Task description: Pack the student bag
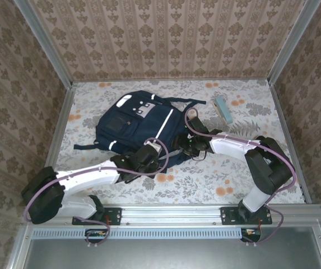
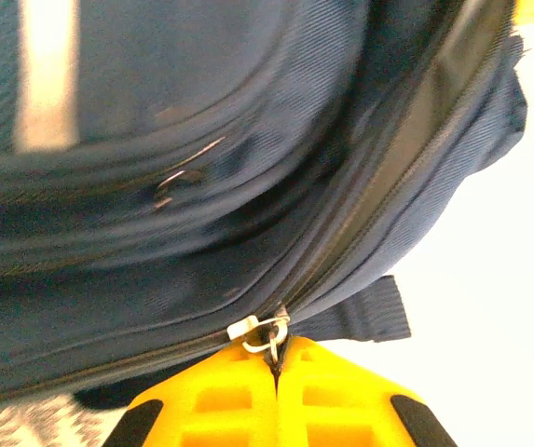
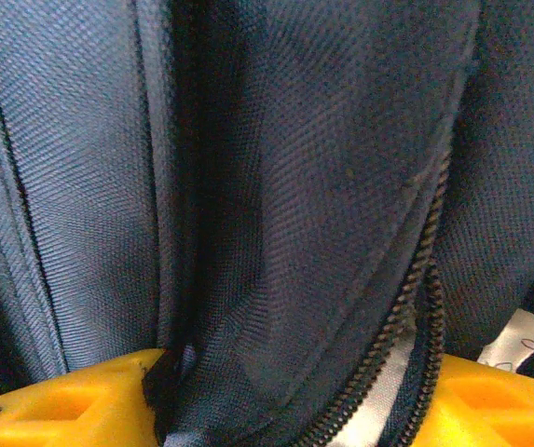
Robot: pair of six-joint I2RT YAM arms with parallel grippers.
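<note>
Two arms are seen from above: white shell links joined by black joint housings, black bases bolted to a silver rail. A purple cable is looped along each arm, left arm (image 1: 87, 179) and right arm (image 1: 244, 151). Wrists and gripper bodies are black. Fingers are bright yellow moulded plastic with recessed pockets and black pads, left (image 2: 211, 400), right (image 3: 52, 410).

- The table (image 1: 205, 179) is seen from above and behind the arm bases, whole, from afar.
- The bag (image 2: 248, 168) is viewed very close from the left wrist, along yellow fingers (image 2: 220, 400).
- The same bag is shared, closer still, by the right wrist.
</note>
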